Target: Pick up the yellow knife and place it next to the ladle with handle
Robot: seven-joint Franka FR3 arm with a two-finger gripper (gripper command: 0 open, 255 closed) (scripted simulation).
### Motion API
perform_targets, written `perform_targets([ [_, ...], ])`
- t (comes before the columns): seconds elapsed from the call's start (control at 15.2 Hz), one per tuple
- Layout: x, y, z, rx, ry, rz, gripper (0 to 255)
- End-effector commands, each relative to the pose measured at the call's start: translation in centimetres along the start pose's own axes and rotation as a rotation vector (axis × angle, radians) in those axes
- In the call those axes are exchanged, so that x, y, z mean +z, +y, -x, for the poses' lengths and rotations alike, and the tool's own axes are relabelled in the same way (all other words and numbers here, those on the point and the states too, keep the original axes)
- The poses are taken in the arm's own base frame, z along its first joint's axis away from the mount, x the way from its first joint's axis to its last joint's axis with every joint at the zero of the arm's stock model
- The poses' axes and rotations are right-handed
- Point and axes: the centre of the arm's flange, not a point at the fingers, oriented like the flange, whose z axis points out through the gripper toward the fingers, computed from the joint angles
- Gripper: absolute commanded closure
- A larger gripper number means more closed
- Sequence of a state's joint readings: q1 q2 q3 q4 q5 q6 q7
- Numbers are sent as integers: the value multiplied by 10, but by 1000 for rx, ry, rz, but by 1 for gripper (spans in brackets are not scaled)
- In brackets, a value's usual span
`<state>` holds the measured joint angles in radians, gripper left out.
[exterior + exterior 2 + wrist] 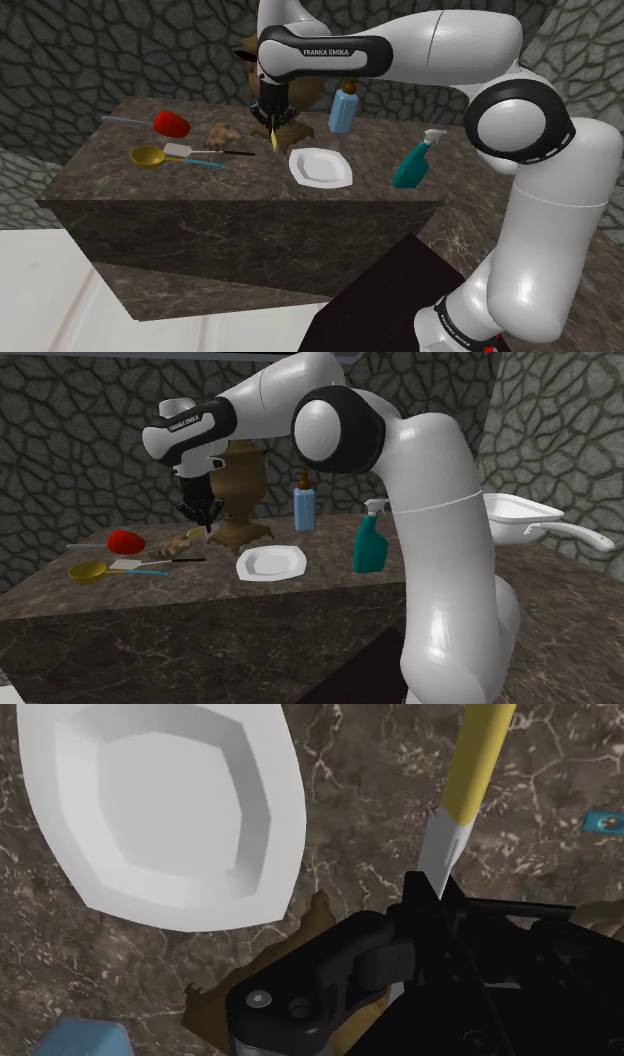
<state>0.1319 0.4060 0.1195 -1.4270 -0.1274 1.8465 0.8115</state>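
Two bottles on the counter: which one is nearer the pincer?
The light blue bottle with the brown cap, standing beside the brown urn. The teal spray bottle stands farther from the pincer, beyond the white plate.

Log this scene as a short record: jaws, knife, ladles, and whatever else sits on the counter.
jaws: shut on the yellow knife, clasping its pale blade end
knife pose: handle down, above the counter, in front of the brown urn
ladles: yellow-bowled ladle and red ladle, toward the shoulder view's left
beside them: white spatula
also on counter: white plate, blue bottle, teal spray bottle
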Motion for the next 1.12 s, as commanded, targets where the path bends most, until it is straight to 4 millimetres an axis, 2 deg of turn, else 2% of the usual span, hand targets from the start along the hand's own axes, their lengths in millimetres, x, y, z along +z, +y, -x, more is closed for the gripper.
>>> perform_targets([
  [0.0,-2,-27,5,-1,1,-2,255],
  [0.33,-6,-94,16,-1,1,-1,255],
  [1.06,52,-96,20,-1,1,-2,255],
])
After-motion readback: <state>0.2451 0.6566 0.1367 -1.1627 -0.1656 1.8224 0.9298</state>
